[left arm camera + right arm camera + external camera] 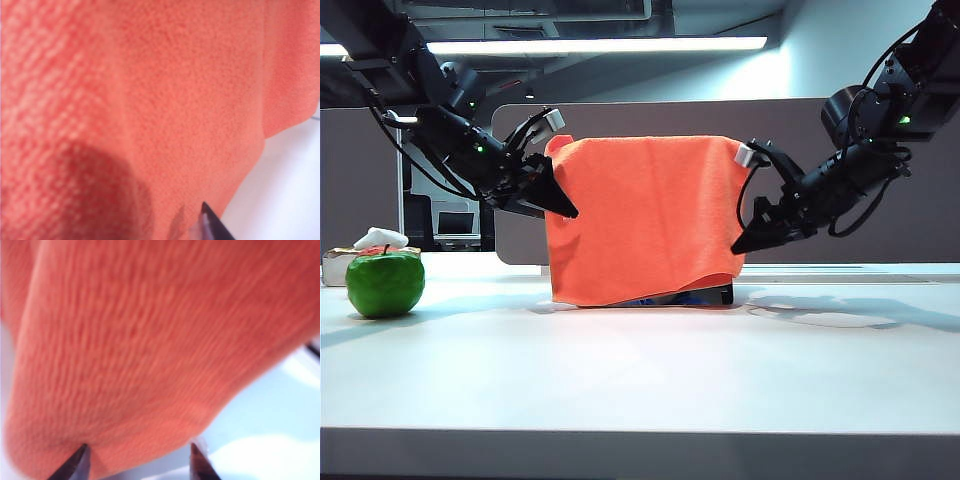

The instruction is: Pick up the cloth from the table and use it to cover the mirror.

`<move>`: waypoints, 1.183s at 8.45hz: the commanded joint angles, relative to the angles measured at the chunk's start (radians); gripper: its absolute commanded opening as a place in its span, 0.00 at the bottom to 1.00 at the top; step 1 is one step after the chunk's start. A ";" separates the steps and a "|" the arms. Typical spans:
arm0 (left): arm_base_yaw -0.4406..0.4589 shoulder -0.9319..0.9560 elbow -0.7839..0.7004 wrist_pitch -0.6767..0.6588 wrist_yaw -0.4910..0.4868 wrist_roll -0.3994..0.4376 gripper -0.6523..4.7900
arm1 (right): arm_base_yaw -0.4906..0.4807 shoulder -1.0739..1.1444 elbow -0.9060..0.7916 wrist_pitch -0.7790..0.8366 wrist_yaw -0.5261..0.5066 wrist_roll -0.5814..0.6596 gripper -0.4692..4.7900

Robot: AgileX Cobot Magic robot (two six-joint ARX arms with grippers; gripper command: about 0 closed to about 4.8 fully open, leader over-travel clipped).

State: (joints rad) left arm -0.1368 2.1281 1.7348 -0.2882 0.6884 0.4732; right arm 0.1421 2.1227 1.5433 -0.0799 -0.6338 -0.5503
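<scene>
- The cloth [645, 220] hangs draped over the mirror [692, 296], hiding nearly all of it; only a dark strip of the mirror's foot shows under the cloth's lower hem, where it meets the table [640, 370].
- The left gripper [552, 196] sits at the cloth's upper corner on the apple side, its jaws spread and released, with the cloth's edge still loosely between them.
- The right gripper [137, 460] sits at the cloth's far edge, opposite the left one; its two fingers stand apart with the fabric's edge just ahead of them, not pinched.
- A green apple [385, 283] stands well apart from the cloth, out beyond the left gripper.
- Risk: both sets of fingertips are close against the fuzzy fabric, so a finger could likely snag it while backing off and drag the cloth off the mirror.
- Risk: a nudge at the top could tip the upright mirror, which seems lightly propped.
- The hem hangs uneven, so a slight pull may uncover more glass.
</scene>
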 commanded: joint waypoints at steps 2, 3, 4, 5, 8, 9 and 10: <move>0.000 -0.007 0.007 0.004 0.005 -0.002 0.65 | 0.003 -0.006 0.004 -0.058 -0.016 -0.048 0.32; 0.000 -0.007 0.007 0.004 0.004 -0.002 0.65 | 0.003 -0.006 0.004 -0.058 -0.016 -0.047 0.16; 0.000 -0.007 0.007 0.004 0.005 -0.003 0.65 | 0.004 -0.006 0.004 -0.039 0.137 -0.043 0.14; 0.000 -0.008 0.007 -0.011 0.004 -0.003 0.65 | 0.004 -0.009 0.004 0.011 0.190 0.005 0.31; 0.013 -0.067 0.007 -0.100 -0.034 -0.001 0.60 | 0.003 -0.071 0.004 -0.016 0.241 0.034 0.16; 0.053 -0.143 0.007 -0.146 -0.044 0.007 0.60 | -0.012 -0.164 0.003 -0.071 0.292 0.038 0.16; 0.065 -0.156 0.007 -0.152 -0.041 0.003 0.60 | -0.017 -0.185 0.003 -0.090 0.300 0.050 0.16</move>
State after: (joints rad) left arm -0.0883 1.9965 1.7359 -0.4217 0.6403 0.4782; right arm 0.1322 1.9686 1.5425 -0.1410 -0.3576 -0.5186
